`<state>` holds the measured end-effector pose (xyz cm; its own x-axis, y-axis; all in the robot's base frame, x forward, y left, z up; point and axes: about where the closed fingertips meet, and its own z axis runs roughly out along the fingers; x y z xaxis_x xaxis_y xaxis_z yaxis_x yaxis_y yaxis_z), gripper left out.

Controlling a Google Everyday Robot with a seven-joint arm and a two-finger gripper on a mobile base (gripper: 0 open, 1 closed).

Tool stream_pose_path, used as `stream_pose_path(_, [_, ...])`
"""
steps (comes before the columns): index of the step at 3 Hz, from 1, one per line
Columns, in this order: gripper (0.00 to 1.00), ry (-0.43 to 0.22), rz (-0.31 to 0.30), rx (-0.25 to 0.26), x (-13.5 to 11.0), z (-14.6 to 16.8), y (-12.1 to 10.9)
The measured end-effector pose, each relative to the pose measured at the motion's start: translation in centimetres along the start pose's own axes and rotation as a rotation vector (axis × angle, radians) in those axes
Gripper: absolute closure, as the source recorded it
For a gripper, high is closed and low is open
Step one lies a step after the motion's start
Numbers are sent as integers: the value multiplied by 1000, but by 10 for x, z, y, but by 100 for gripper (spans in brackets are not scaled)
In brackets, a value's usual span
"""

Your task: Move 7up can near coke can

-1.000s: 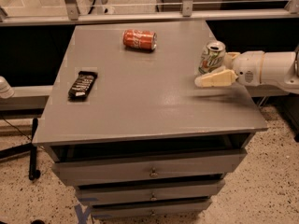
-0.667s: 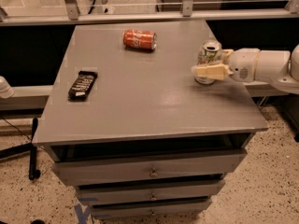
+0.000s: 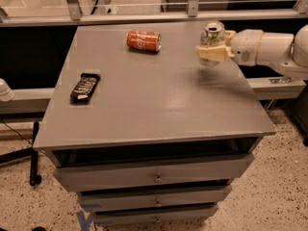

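Note:
The 7up can, silvery-white with green markings and a silver top, is upright and held above the right side of the grey table. My gripper comes in from the right on a white arm and is shut on the can, with a cream finger across its lower front. The coke can, orange-red with white lettering, lies on its side at the far middle of the table, to the left of the gripper and apart from it.
A dark chocolate bar lies near the table's left edge. Drawers sit under the tabletop. A metal rail and glass panels run behind the table.
My gripper has lifted the 7up can off the table and carried it up and toward the far edge. The coke can and the bar have not moved.

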<state>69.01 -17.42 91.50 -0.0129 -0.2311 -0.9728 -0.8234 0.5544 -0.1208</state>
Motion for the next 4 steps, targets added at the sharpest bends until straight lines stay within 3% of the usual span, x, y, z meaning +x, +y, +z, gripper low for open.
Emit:
stream_pose_path(1, [100, -6, -4, 1, -4, 1, -1])
stream_pose_path(2, [100, -6, -3, 0, -4, 1, 0])
stream_pose_path(3, [100, -22, 0, -17, -2, 24, 0])
stream_pose_path(4, [100, -35, -9, -43, 3, 72, -10])
